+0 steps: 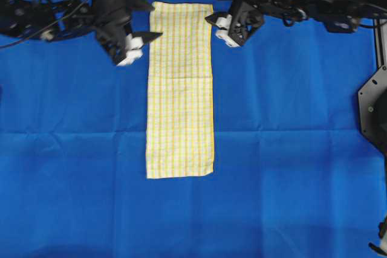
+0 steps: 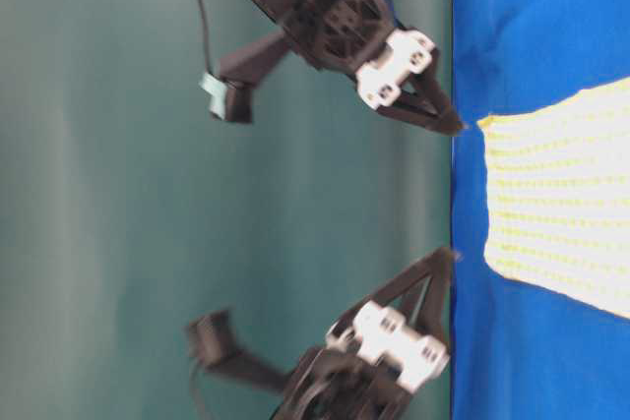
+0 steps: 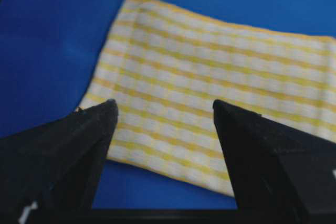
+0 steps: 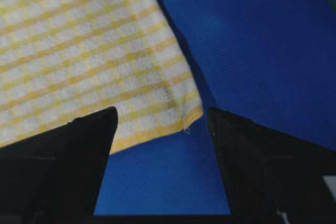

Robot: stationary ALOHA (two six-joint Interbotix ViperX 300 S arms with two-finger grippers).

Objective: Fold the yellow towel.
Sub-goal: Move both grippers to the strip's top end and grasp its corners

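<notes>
Lying flat along the middle of the large plain blue cloth [image 1: 290,149] is the thin yellow-and-white checked towel with yellow hems [image 1: 180,89], a long narrow strip running from the far edge of the table toward the near side. It looks already doubled lengthwise, and a faint crease crosses it about halfway down.

Both black arms hang over its far end, one at each corner. The left gripper [image 1: 140,35] sits just beside the towel's left edge, its black fingers [image 3: 79,145] spread wide with nothing between them; through its wrist camera the towel's corner shows in the gap below. The right gripper [image 1: 222,27] hovers just off the opposite corner, jaws equally wide and empty, and its own camera looks at a slant on the hemmed corner between the two dark fingers [image 4: 247,150].

From the table-level view, both sets of pointed fingertips angle toward the cloth's edge, well above the surface, and neither actually touches the towel.
</notes>
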